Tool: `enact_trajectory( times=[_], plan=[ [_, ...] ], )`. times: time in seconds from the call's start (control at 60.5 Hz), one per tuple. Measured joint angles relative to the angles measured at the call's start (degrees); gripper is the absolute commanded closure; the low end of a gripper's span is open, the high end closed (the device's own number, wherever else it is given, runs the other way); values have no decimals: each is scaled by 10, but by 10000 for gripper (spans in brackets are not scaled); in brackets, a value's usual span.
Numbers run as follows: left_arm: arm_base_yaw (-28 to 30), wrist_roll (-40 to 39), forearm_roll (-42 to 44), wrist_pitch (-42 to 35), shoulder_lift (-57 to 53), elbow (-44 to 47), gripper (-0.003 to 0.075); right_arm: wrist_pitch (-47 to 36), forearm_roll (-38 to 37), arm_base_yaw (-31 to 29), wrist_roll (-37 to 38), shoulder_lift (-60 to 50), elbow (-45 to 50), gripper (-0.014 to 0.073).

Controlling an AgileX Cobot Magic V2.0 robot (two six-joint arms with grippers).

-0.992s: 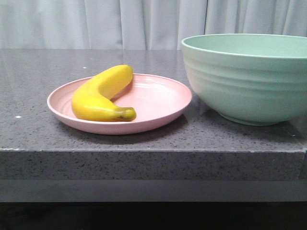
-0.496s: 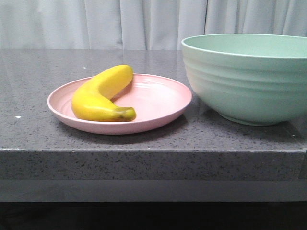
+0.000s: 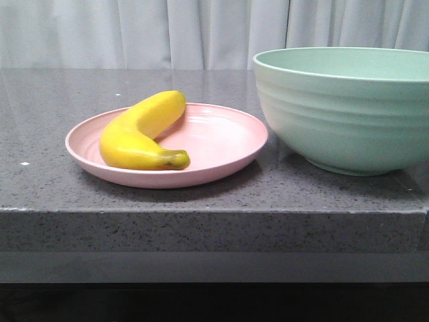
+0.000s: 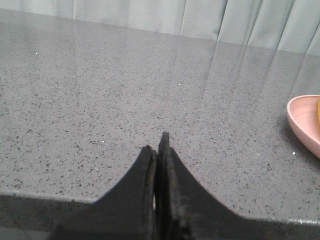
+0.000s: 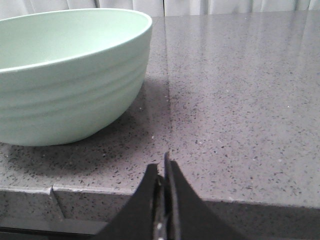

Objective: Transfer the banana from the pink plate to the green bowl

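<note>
A yellow banana (image 3: 141, 131) lies on the left half of the pink plate (image 3: 221, 144), its dark stem tip toward the front. The green bowl (image 3: 345, 107) stands right of the plate, close to it. No gripper shows in the front view. My left gripper (image 4: 157, 145) is shut and empty at the table's front edge, left of the plate's rim (image 4: 304, 122). My right gripper (image 5: 162, 167) is shut and empty at the front edge, to the right of the bowl (image 5: 70, 70).
The grey speckled stone table (image 3: 201, 201) has a sharp front edge. A pale curtain (image 3: 167, 30) hangs behind it. Bare tabletop lies left of the plate and right of the bowl (image 5: 240, 100).
</note>
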Motion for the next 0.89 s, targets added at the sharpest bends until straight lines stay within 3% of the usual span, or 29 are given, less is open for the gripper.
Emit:
enact_trajectory(
  times=[0.265, 0.413, 0.728, 0.893],
  plan=[
    [0, 0, -4, -39, 0, -11, 741, 5, 11, 0, 0, 0, -4, 652],
    [0, 0, -4, -38, 20, -74, 741, 11, 16, 0, 0, 1, -58, 652],
    [0, 0, -4, -43, 233, -253, 741, 29, 19, 0, 0, 167, -254, 652],
    [0, 0, -6, -46, 303, -279, 740, 50, 19, 0, 0, 245, -310, 649]
  ],
)
